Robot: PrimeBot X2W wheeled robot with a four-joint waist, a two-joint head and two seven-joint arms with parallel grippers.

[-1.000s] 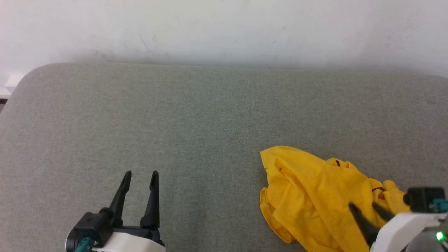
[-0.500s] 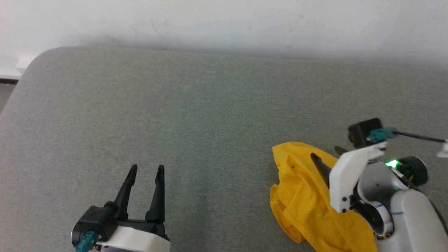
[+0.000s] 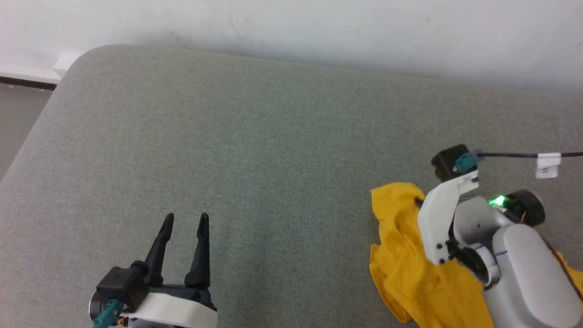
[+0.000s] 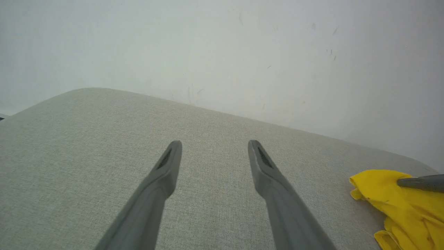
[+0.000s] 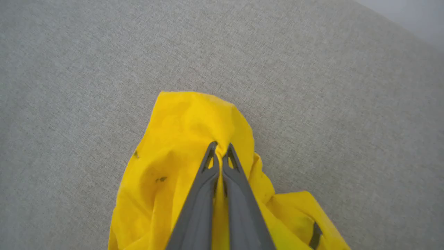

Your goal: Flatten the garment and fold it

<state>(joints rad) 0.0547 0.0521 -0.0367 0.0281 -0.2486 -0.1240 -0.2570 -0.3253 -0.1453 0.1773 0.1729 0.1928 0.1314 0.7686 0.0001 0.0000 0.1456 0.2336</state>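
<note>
Yellow garment [image 5: 194, 118] crumpled, pinched by right tool [image 5: 221, 147]

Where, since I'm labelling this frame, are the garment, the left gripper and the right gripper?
garment [image 5: 180, 132], right wrist view, its yellow upper fold
left gripper [image 4: 214, 144], left wrist view, midway between open fingertips
right gripper [image 5: 221, 147], right wrist view, midway between shut fingertips
</note>
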